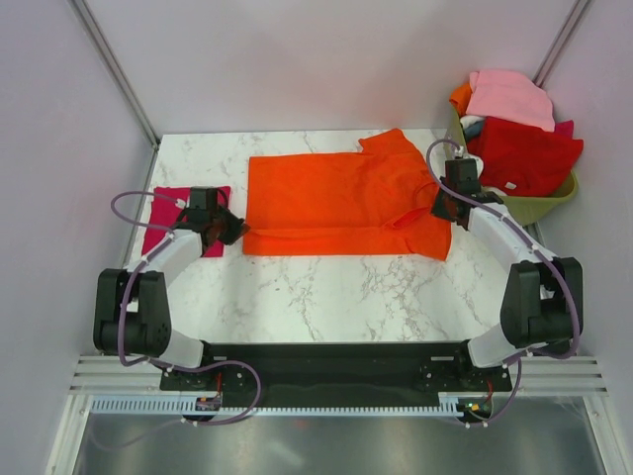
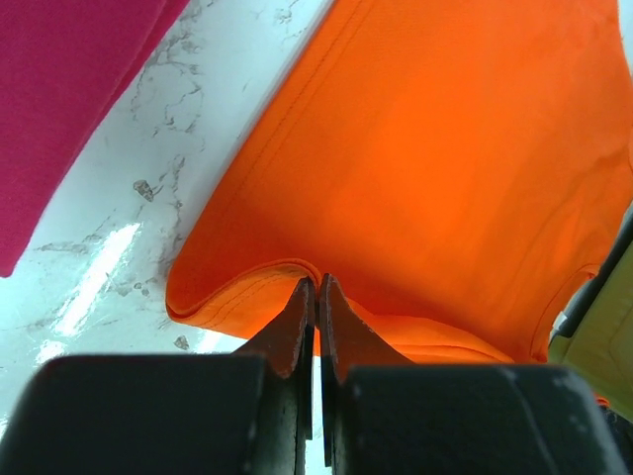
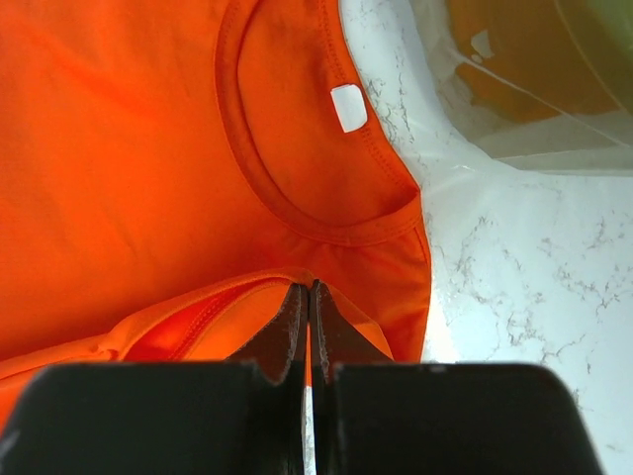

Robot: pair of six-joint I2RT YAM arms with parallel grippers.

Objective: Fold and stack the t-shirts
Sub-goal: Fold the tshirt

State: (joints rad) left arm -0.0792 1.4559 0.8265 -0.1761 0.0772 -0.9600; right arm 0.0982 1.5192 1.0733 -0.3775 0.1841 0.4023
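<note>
While the orange t-shirt (image 1: 341,203) lies spread across the middle of the marble table (image 1: 326,292), the 2 arms reach to its opposite ends. The left gripper (image 2: 316,289) is clamped tight on a raised fold of the shirt's hem at its left corner. The right gripper (image 3: 307,289) is likewise closed on a lifted fold of orange cloth just below the collar, where the white neck tag (image 3: 348,107) shows; how much cloth sits between its fingers is hard to tell. The crimson-magenta t-shirt (image 1: 158,213) rests folded flat at the table's left edge, partly under the left wrist and apart from the orange one. 1 green basket (image 1: 544,206) at the right rear corner holds pink, red and orange clothes.
</note>
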